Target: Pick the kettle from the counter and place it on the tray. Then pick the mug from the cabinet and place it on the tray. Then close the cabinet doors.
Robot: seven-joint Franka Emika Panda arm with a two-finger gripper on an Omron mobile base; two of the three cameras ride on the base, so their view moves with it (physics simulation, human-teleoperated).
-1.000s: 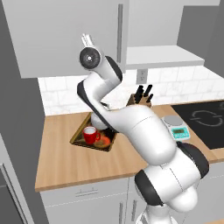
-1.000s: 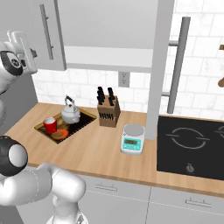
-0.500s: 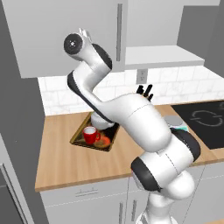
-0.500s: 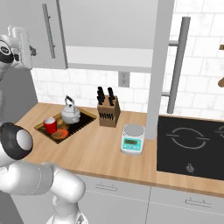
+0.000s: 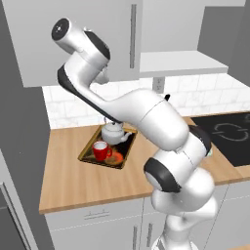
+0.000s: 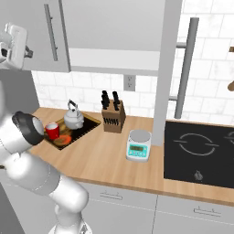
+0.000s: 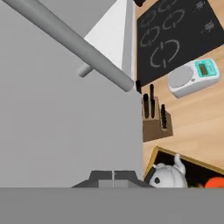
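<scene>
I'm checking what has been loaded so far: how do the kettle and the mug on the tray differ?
The kettle is silver-white and squat with a spout and arched handle; the mug is bright red, cylindrical and smaller. In the right base view the kettle sits toward the wall, the mug nearer the counter's front edge. Both stand upright on the tray.

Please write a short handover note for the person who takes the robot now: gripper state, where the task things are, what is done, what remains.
Gripper: fingertips together, shut and holding nothing, right against the left cabinet door, to the left of its bar handle.
Kettle and mug: both on the tray, which sits on the counter left of the knife block.
Done: kettle and mug are placed.
Left: the doors. The left door looks nearly flush with the cabinet in the left base view. The right door stands wide open, edge toward the camera, by the stove. Close it too.
</scene>
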